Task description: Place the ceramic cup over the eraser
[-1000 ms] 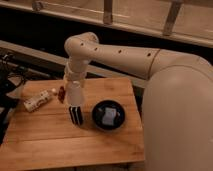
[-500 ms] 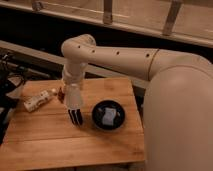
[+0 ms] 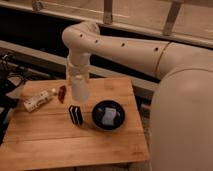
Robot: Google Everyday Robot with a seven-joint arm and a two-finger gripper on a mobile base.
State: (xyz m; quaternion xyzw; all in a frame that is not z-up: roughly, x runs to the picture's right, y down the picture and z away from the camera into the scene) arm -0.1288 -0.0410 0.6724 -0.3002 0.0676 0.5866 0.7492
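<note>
The eraser [image 3: 76,115], a small black block with thin white stripes, stands on the wooden table [image 3: 65,145] left of the black bowl. The ceramic cup [image 3: 81,93], plain white and tapered, hangs at the end of my arm just above and slightly behind the eraser, wider end down. My gripper [image 3: 79,84] comes straight down from the white wrist and is shut on the cup. The cup and the eraser are apart, with a small gap between them. The cup and wrist hide most of the gripper.
A black bowl [image 3: 108,115] with a small pale item inside sits right of the eraser. A white labelled bottle [image 3: 38,100] lies at the left, a small dark red item [image 3: 61,93] beside it. Dark clutter [image 3: 7,87] lies past the table's left edge.
The arm's end with the cup has shifted slightly up and to the right, so the eraser below it shows more fully. The eraser, bowl and bottle have not moved.
</note>
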